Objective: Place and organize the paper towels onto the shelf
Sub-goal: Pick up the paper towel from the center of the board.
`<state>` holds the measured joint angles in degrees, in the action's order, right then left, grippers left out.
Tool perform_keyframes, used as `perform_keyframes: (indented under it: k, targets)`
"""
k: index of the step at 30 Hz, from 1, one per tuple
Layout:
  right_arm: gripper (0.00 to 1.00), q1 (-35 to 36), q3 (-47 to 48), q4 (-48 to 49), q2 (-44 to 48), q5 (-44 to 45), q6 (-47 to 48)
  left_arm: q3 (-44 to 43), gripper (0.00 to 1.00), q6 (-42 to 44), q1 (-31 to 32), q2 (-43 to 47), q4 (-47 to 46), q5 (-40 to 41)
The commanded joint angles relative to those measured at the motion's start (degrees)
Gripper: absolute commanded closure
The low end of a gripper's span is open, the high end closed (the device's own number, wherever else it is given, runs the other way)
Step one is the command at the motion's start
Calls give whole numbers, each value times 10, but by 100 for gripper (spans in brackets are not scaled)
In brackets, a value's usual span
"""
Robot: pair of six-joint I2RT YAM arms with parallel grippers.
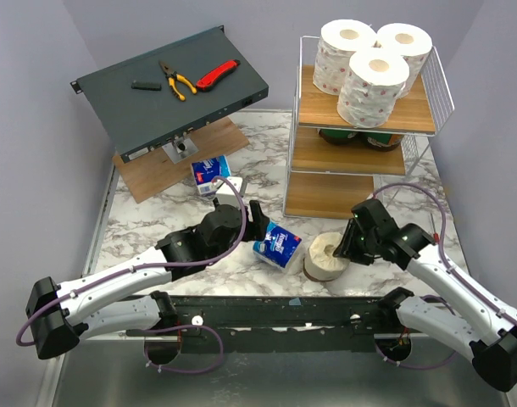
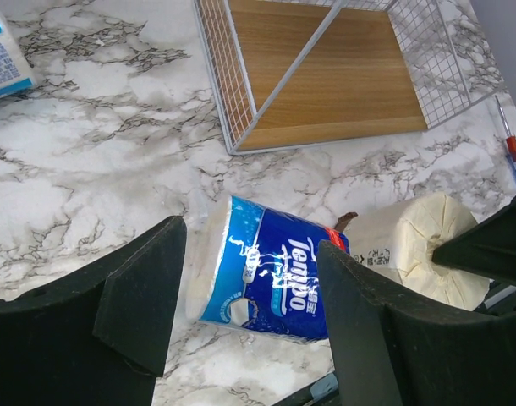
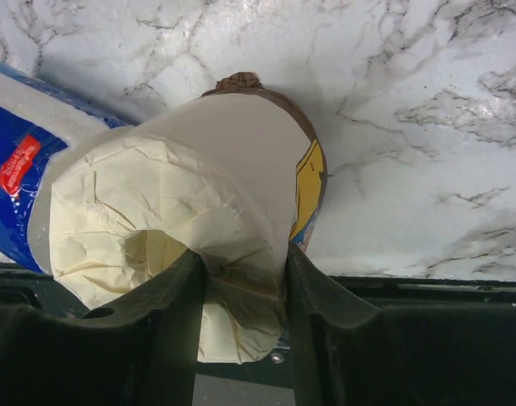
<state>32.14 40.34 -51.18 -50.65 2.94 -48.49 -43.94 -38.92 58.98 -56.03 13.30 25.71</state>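
Marble-patterned tabletop (image 1: 157,229), white veined with grey, fills your overhead view, closed in by plain lilac-grey walls (image 1: 38,51). Take the shelf (image 1: 326,197) as your landmark: a white wire frame carrying three smooth, light wooden boards. On its top board stand three printed rolls (image 1: 373,85), fat white cylinders with pink print, packed together. Under that board you can make out two green-wrapped rolls (image 1: 343,136), mostly hidden. Left of the shelf a dark grey metal box (image 1: 123,106) sits slanted over a flat wooden board (image 1: 157,175). It carries one pair of yellow-handled pliers (image 1: 178,82), one red knife (image 1: 218,75) and one small black piece (image 1: 146,85). You have two blue-and-white packs: the far pack (image 1: 209,172) left of the shelf, and the near pack (image 1: 280,246) in front of the shelf's left corner. One cream roll (image 1: 326,256) sits in front of the shelf, just beside the near pack.

From your left wrist, the left gripper (image 2: 245,254) stands open. Its matte black fingers (image 2: 139,296) are at the glossy near pack, which lies on the marble. You cannot tell whether they touch it. The shelf's bottom board and wire mesh lie beyond.

From your right wrist, the right gripper (image 3: 241,279) is clamped on the cream roll's wall, one finger over the core hole, the other outside. The wrapper is crinkled paper with a yellow label on its side
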Motion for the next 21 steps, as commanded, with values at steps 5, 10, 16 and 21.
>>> perform_keyframes:
  k: [5, 10, 16, 21]
  targets:
    - [69, -1, 124, -52, 1, 24, 14, 4, 33, 2, -9, 9, -12, -12]
    - [69, -1, 253, -102, -23, 54, 31, -5, 33, 8, -20, 8, -12, -19]
    - [69, -1, 374, -100, -70, 95, 39, -26, 33, 16, -42, 5, -15, -26]
    - [69, -1, 431, -81, -95, 104, 36, -42, 34, 21, -50, 2, -18, -27]
